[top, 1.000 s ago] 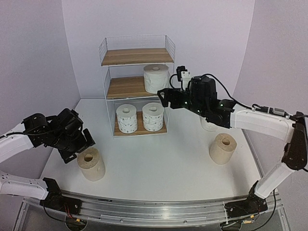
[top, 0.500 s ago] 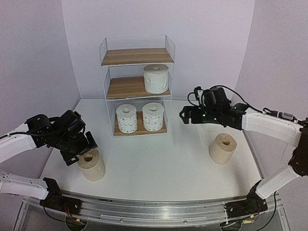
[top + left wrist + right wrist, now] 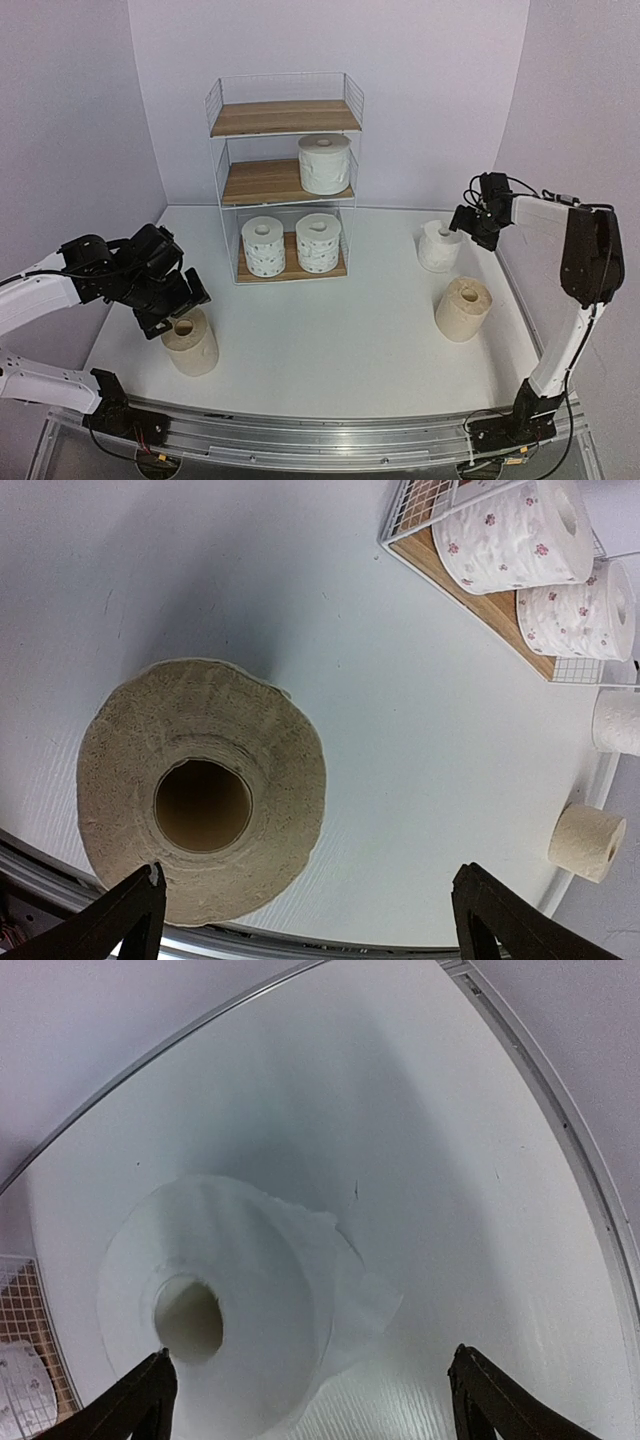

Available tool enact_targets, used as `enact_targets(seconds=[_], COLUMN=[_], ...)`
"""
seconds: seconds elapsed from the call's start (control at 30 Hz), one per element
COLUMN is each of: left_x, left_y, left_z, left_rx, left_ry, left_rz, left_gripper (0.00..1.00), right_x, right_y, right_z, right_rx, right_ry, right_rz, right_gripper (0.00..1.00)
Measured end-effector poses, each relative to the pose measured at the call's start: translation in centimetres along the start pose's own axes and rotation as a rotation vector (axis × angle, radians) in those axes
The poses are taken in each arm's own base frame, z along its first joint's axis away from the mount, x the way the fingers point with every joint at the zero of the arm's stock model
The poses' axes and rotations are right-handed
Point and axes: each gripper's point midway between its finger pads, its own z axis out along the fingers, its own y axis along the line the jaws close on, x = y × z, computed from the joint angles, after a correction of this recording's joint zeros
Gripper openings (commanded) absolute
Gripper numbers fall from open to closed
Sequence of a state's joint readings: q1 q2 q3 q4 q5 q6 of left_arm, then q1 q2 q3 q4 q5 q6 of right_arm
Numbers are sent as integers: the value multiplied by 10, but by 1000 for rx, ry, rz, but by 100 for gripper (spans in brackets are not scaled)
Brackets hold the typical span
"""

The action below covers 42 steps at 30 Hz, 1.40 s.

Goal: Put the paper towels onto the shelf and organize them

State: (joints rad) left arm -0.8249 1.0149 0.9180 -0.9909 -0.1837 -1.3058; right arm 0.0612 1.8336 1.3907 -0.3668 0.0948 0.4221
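Observation:
The shelf (image 3: 285, 117) stands at the back centre. A plain white roll (image 3: 325, 163) is on its middle board and two dotted rolls (image 3: 263, 245) (image 3: 318, 242) are on the bottom board. My left gripper (image 3: 178, 312) is open just above a tan roll (image 3: 190, 341) standing at the front left; in the left wrist view the roll (image 3: 200, 790) lies near the left finger of the gripper (image 3: 310, 920). My right gripper (image 3: 466, 225) is open above a plain white roll (image 3: 439, 246), which the right wrist view shows (image 3: 220, 1300) with a loose sheet end. A second tan roll (image 3: 463, 308) stands at the right.
The shelf's top board is bare. The table's right edge rail (image 3: 560, 1130) runs close to the white roll. A metal rail (image 3: 320, 435) lines the front edge by the arm bases. Walls close in the table on three sides.

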Motion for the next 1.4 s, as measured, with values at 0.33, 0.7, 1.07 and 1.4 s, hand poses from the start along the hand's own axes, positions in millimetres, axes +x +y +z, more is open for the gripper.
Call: enact_targets(seconds=[0.33, 0.7, 1.07, 1.4], left_x=[-1, -3, -5, 16], left_y=[-6, -14, -30, -108], left_z=[-5, -6, 1, 1], left_rx=[37, 71, 97, 400], left_ry=[-4, -11, -14, 32], left_rz=[-8, -1, 82, 444], left_gripper=[100, 100, 100, 100], right_x=[-12, -4, 7, 45], right_y=[8, 17, 13, 35], right_z=[52, 52, 47, -14], right_rx=[-47, -117, -112, -267], right_ry=[60, 77, 114, 288], right_rz=[21, 13, -11, -6], right_gripper=[70, 50, 14, 9])
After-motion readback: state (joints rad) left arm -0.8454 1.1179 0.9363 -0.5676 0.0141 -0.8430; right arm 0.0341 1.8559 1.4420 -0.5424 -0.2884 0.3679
